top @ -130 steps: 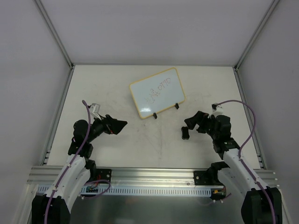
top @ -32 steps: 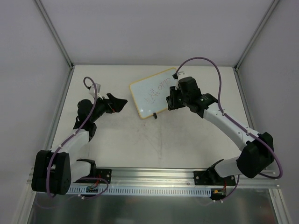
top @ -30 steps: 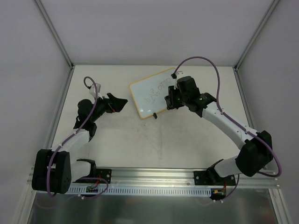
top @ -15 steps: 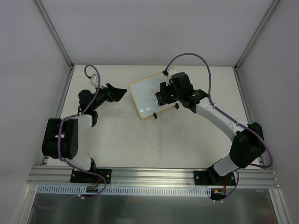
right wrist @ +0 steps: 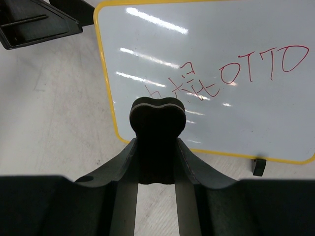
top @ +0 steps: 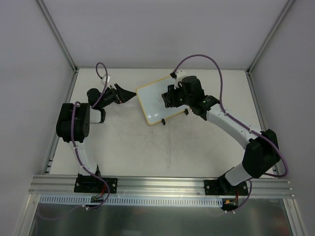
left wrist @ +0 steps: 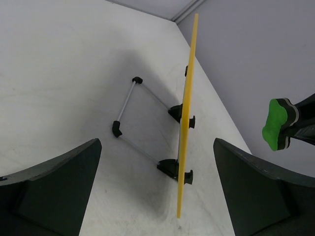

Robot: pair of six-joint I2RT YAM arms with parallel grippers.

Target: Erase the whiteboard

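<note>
The whiteboard (top: 153,104) stands tilted on its black clip feet at the back middle of the table. Red handwriting (right wrist: 231,73) crosses its face (right wrist: 216,44). My right gripper (top: 169,97) hovers in front of the face, shut on an eraser (right wrist: 156,123). In the left wrist view the eraser (left wrist: 276,124) shows green and stands a little off the board's face. There the whiteboard (left wrist: 186,113) is seen edge-on as a thin yellow rim. My left gripper (top: 129,94) is open just left of that rim, with nothing between its fingers (left wrist: 54,189).
A wire stand (left wrist: 129,114) props the board from behind on the table (top: 147,147). Grey enclosure walls and metal frame posts (top: 58,37) close in the back and sides. The left gripper (right wrist: 34,22) shows beyond the board's left corner in the right wrist view.
My right gripper has picked up the eraser and brought it in front of the board's face. My left arm has swung towards the back, bringing its open gripper close to the board's left edge.
</note>
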